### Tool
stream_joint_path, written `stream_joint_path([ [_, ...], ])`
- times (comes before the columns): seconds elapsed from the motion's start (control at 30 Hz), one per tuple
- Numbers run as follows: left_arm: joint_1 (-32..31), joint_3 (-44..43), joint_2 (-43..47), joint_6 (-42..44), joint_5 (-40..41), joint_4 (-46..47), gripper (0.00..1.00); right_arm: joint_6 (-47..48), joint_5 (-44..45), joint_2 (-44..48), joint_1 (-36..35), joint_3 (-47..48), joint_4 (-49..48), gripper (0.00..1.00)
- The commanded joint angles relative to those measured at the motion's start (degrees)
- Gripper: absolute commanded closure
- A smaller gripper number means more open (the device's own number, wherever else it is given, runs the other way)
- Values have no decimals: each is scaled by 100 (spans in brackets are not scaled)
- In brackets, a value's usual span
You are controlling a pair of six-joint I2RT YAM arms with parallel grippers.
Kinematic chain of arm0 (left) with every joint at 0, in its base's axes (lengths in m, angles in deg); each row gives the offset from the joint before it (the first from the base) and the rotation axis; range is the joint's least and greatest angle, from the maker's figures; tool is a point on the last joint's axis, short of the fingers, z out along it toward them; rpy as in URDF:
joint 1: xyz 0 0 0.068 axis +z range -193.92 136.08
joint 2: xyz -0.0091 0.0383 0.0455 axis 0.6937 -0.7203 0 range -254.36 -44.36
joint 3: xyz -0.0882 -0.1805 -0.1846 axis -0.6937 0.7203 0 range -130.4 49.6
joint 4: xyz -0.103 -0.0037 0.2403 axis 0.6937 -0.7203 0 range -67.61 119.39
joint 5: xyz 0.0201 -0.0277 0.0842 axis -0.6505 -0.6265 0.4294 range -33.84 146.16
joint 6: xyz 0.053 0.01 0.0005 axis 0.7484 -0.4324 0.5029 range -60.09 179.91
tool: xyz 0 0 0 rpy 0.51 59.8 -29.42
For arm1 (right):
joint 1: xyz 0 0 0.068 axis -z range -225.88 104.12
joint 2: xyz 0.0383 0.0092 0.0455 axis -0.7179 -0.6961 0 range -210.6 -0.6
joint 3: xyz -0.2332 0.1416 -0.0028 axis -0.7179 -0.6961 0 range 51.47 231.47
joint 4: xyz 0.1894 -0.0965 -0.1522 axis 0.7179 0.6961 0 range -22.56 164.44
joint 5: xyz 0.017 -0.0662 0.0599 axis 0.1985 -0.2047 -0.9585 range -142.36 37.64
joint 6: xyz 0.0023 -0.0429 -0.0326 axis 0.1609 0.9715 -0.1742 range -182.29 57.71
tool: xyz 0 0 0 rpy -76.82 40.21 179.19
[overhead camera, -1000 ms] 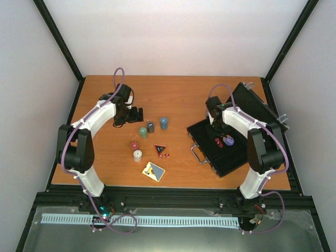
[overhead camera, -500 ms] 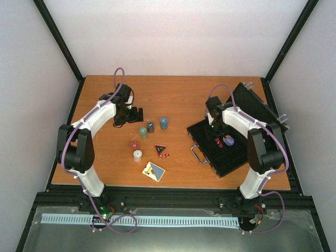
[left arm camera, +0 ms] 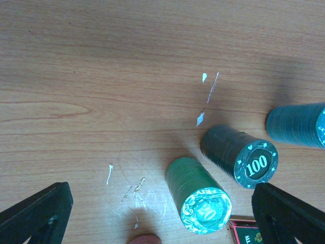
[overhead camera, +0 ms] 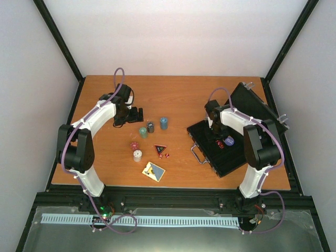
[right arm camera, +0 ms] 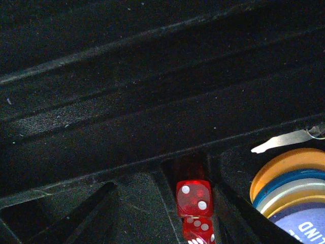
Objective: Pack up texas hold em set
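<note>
the black briefcase (overhead camera: pixel 210 157) lies open on the right of the desk (overhead camera: pixel 178 94), its lid (overhead camera: pixel 257 105) tilted up at the back; the right gripper (overhead camera: pixel 215 132) hangs low over the tray, and it is about half open; just below it in its wrist view two red dice (right arm camera: pixel 193 197) sit one behind the other in a narrow slot, with a stack of discs (right arm camera: pixel 292 175) in the next compartment to the right; the left gripper (left arm camera: pixel 161 199) is spread wide over the bare desk, holding nothing; a green chip stack (left arm camera: pixel 198 195) stands between its fingers, nearer the right one; a dark stack marked 100 (left arm camera: pixel 238 155) and a blue stack (left arm camera: pixel 297 124) stand just beyond; a white stack (overhead camera: pixel 137 155) and the card deck (overhead camera: pixel 153 171) lie nearer the arm bases, well apart from the briefcase.
</note>
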Motion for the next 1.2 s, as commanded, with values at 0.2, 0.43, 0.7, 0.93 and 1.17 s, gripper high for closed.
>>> stream_joint_path([
  [0.2, -13, -168, -67, 18, -24, 24, 0, -65, 107, 449, 15, 34, -45, 51],
  [0.43, -13, -157, -87, -3, -79, 51, 0, -78, 4, 661, 10, 146, 302, 52],
  [0.7, -13, -114, -46, 0, -85, 52, 0, -148, -232, 462, 5, -171, -35, 51],
  [0.93, -14, -134, -29, 13, -62, 44, 0, -194, -253, 95, 6, -207, -535, 52],
  [1.17, -13, -143, -6, 29, -20, 27, 0, -203, 125, -176, 6, -227, -675, 52],
])
